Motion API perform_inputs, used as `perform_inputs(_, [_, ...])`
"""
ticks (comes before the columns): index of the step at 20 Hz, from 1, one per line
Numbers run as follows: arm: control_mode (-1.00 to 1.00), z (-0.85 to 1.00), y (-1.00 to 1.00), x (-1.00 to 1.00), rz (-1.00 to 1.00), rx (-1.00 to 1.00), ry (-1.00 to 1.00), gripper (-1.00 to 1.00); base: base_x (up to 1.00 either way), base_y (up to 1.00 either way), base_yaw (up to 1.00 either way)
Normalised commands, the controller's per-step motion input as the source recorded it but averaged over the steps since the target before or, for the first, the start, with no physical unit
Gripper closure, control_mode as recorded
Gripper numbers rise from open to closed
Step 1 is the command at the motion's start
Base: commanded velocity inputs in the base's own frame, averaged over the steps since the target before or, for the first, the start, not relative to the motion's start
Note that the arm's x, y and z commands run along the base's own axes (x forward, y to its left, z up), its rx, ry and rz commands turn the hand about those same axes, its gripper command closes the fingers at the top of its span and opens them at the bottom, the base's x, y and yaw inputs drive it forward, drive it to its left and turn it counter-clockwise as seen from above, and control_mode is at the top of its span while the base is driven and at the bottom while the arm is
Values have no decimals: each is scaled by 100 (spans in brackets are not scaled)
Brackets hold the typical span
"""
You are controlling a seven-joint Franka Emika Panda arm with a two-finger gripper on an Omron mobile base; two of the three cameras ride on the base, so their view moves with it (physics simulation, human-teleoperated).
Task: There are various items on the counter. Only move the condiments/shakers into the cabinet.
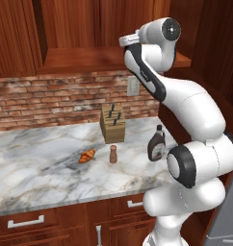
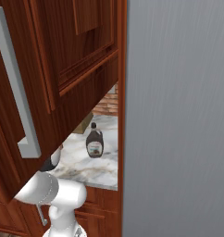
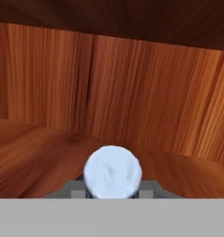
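The end effector (image 3: 113,187) is clenched on a white-capped bottle (image 3: 113,172), whose round pale top sits between the two tips in the hand view. Its body is hidden below the cap, so its colour cannot be told. Beyond it lie the shelf board (image 3: 35,152) and the wooden back wall of the cabinet (image 3: 132,92), so the bottle is held inside the cabinet, low over the board and well short of the back wall. That looks like the point just before setting it down, though whether its base touches the board cannot be told. In the left base view the arm is stretched high: the lower links rise from the base, the elbow bends back, and the forearm climbs to a wrist level with the shelf (image 1: 80,60), the hand pointing left into the opening. On the counter (image 1: 41,158) below, the short brown shaker (image 1: 113,153) and the dark-brown bottle (image 1: 156,143) stand upright and well apart, both probably due for the cabinet next. The croissant (image 1: 87,156) lies just left of the shaker and the knife block (image 1: 112,123) stands behind it; both belong where they are.
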Motion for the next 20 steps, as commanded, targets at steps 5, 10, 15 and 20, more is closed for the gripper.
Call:
perform_inputs(5, [-100, -47, 0, 26, 0, -2, 0, 100, 0, 0, 0])
perform_inputs(10, [-100, -49, 0, 14, 0, -5, -1, 100, 0, 0, 0])
perform_inputs(15, [-100, -14, 0, 26, 0, -2, -4, -100, 0, 0, 0])
perform_inputs(20, [-100, -5, 0, 38, 0, -1, 0, -100, 0, 0, 0])
